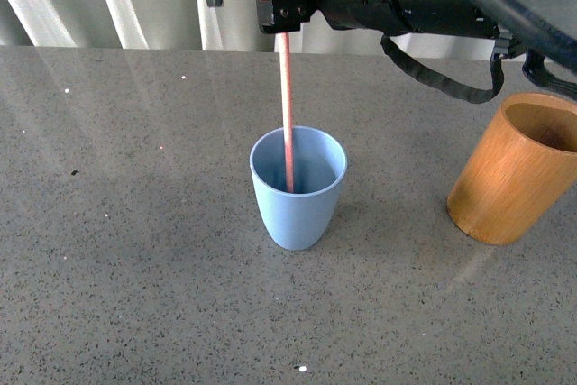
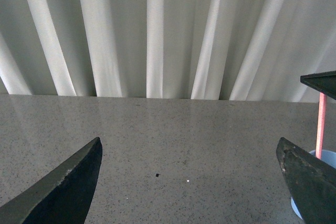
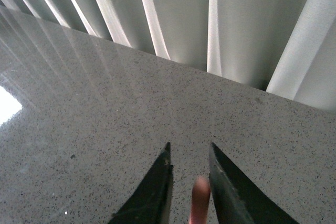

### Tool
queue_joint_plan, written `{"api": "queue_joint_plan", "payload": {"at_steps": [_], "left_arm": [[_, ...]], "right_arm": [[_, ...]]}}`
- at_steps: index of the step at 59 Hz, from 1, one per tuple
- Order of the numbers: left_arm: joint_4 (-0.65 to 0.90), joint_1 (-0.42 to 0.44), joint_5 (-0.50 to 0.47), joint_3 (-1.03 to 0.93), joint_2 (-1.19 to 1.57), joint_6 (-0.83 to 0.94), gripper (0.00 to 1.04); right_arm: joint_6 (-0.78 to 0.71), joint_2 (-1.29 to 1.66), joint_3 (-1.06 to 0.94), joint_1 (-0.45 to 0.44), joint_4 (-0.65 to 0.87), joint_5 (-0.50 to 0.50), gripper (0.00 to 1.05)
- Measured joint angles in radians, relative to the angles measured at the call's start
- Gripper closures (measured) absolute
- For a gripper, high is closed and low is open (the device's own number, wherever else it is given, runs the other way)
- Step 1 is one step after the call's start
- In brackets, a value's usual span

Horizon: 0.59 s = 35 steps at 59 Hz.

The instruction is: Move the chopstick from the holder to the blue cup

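Front view: my right end effector point(image 1: 285, 26) clenched chopstick point(image 1: 288, 114) upright, tip inside blue cup point(image 1: 298, 188), ready for drop; left end effector point(image 2: 189, 182) released.

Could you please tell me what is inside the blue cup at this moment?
The lower end of the chopstick stands inside the blue cup, held near its top by the right claw. Nothing else shows inside; the near wall hides part of the cup's bottom.

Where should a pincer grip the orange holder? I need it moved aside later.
Grip the holder at its thick rim, one finger inside and one outside, coming from above. It stands upright on the table, its mouth open and empty, and its straight wall looks too wide to span. The right pincer currently holds the chopstick.
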Motion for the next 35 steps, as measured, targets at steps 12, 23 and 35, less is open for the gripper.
{"api": "queue_joint_plan", "payload": {"at_steps": [12,23,35], "left_arm": [[0.0,0.0,0.0,0.0,0.0,0.0,0.07],[0.0,0.0,0.0,0.0,0.0,0.0,0.07],[0.0,0.0,0.002,0.0,0.0,0.0,0.07]], "right_arm": [[0.032,-0.21,-0.066,-0.06,-0.049,0.036,0.28],[-0.036,-0.615,-0.29,-0.274,-0.153,0.221,0.1],[-0.162,-0.76,-0.477,-0.43,-0.145,0.301,0.1]]}}
